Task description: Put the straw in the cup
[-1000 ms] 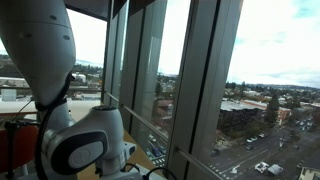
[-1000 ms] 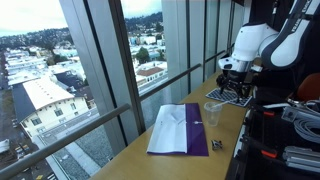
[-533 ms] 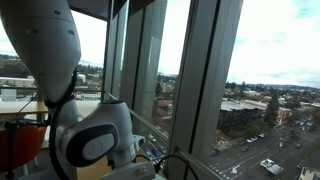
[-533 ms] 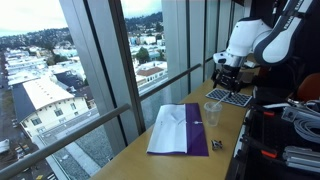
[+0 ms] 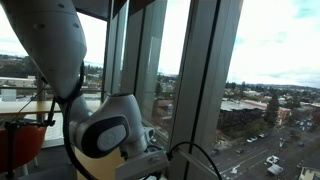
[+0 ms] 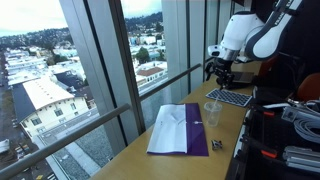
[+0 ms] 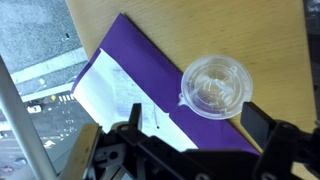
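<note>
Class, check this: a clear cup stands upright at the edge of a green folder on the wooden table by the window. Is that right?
Not quite. The folder is purple, not green, as the wrist view shows. The rest holds: the clear cup stands upright at its edge on the wooden table by the window.

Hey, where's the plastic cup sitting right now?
In an exterior view the clear cup stands on the wooden table by the window, at the far corner of the purple folder; the wrist view shows it at that folder's edge.
</note>
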